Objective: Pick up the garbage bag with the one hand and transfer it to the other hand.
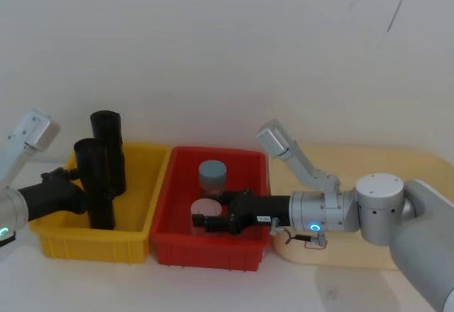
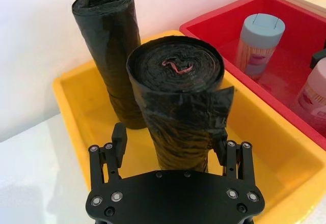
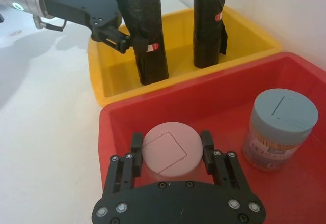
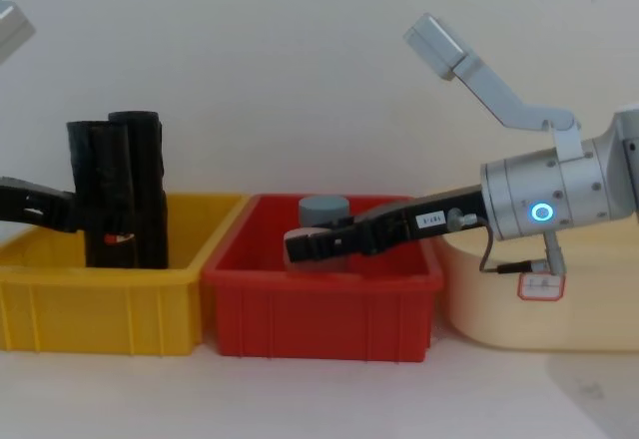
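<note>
The right gripper reaches low into the red bin, its jaws closed against the sides of a pink-lidded jar; a blue-lidded jar stands just beyond it. To the left, in the yellow bin, the garbage bag stands upright as a black roll between the spread jaws of the left gripper. A second roll stands farther back.

The yellow bin hides the base of the nearer garbage bag roll; the pink jar is cropped.
</note>
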